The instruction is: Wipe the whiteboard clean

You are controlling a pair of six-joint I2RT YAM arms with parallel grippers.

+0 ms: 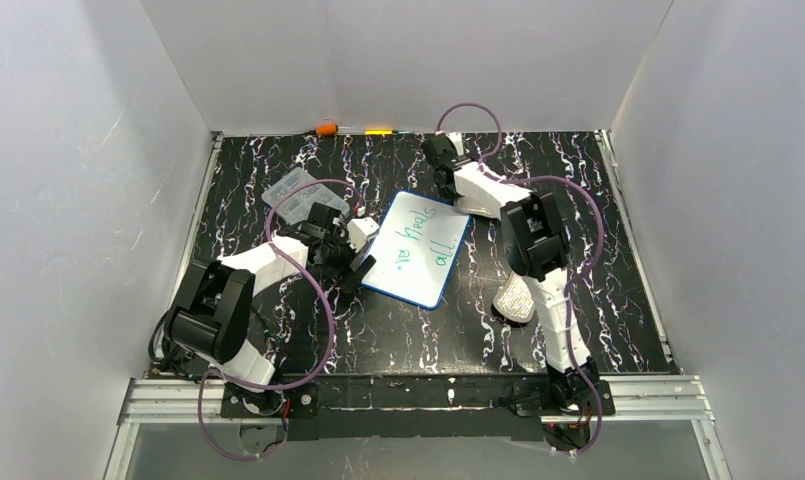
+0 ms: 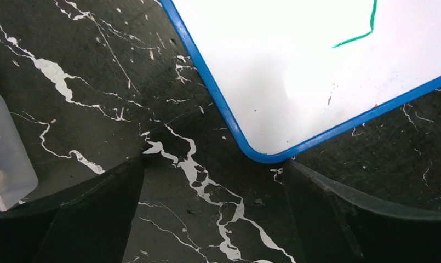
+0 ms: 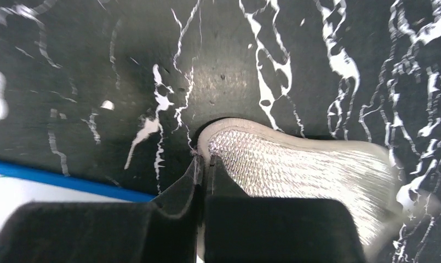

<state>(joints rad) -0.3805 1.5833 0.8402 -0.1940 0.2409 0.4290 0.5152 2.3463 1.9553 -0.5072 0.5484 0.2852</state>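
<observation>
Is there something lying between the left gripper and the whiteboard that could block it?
Nothing visible does. The left gripper is open, and a rounded corner of the whiteboard lies just ahead of its fingers, with only bare table between them. The clear plastic box sits off to one side, out of the path.

left fingers [image 2: 92, 208] spread wide, right fingers [image 3: 171, 200] apparently pressed shut

Whiteboard [image 1: 416, 250] on table [image 1: 398, 335], box [image 1: 296, 195] to its left, pad [image 1: 515, 298] right.
</observation>
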